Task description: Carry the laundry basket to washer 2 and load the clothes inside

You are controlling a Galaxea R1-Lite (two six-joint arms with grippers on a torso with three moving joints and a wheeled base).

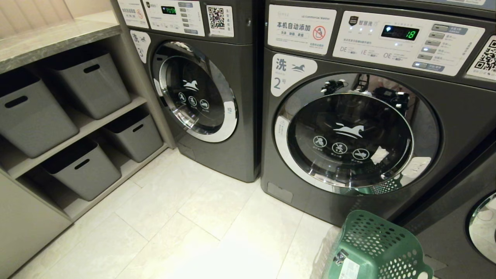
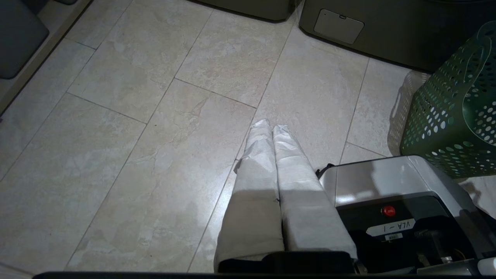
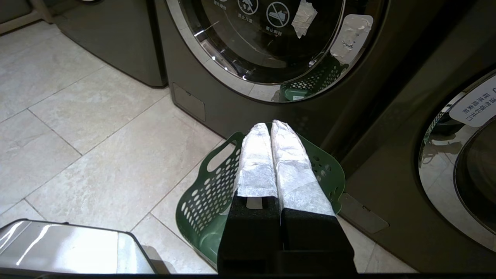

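Washer 2 (image 1: pixel 372 97) stands straight ahead, dark grey, its chrome-ringed glass door (image 1: pixel 348 133) closed. The green perforated laundry basket (image 1: pixel 374 248) sits on the floor at the washer's front right corner; it also shows in the left wrist view (image 2: pixel 453 112) and in the right wrist view (image 3: pixel 209 193). My right gripper (image 3: pixel 271 128) hangs shut above the basket's opening, holding nothing. My left gripper (image 2: pixel 270 126) is shut over bare floor tiles, left of the basket. The clothes are hidden from view. Neither arm shows in the head view.
Washer 3 (image 1: pixel 201 77) stands to the left of washer 2, another washer (image 1: pixel 472 217) to the right. A shelf unit (image 1: pixel 97 128) with several grey bins (image 1: pixel 93 83) lines the left wall. My base (image 2: pixel 387 186) sits just before the basket.
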